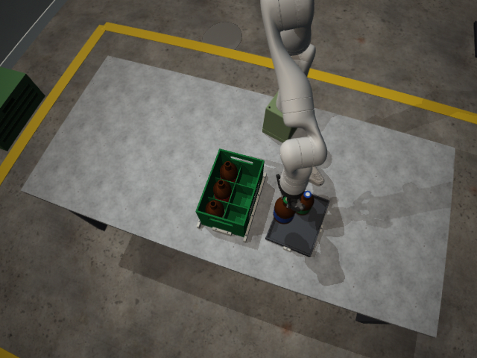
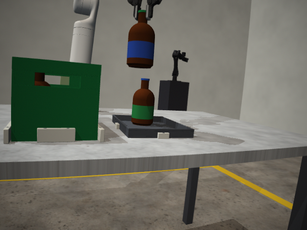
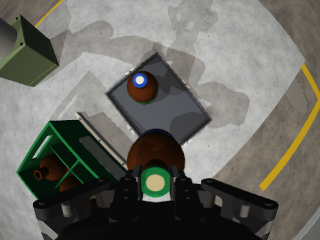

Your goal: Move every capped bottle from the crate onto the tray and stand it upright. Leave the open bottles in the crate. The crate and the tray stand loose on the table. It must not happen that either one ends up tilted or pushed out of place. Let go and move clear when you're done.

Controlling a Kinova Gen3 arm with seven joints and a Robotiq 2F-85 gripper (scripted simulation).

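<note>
My gripper [image 2: 142, 17] [image 3: 155, 174] is shut on the neck of a brown bottle [image 1: 284, 211] [image 2: 140, 49] [image 3: 156, 150] with green cap and blue label. It hangs upright, raised well above the table near the tray's crate side. A brown bottle [image 1: 307, 203] [image 2: 143, 111] [image 3: 141, 91] with blue cap and green label stands upright on the dark tray [image 1: 310, 231] [image 2: 143, 133] [image 3: 170, 107]. The green crate [image 1: 241, 229] [image 2: 54, 111] [image 3: 65, 137] holds three open brown bottles [image 1: 228, 171] [image 1: 222, 189] [image 1: 214, 209] in one row; its other three compartments look empty.
Beige blocks [image 1: 221, 231] [image 2: 55, 134] sit against the crate, and a small block [image 1: 287, 248] [image 2: 163, 135] touches the tray's front edge. A gap separates crate and tray. The arm's green base box [image 1: 275, 124] [image 3: 32, 60] stands at the table's back edge.
</note>
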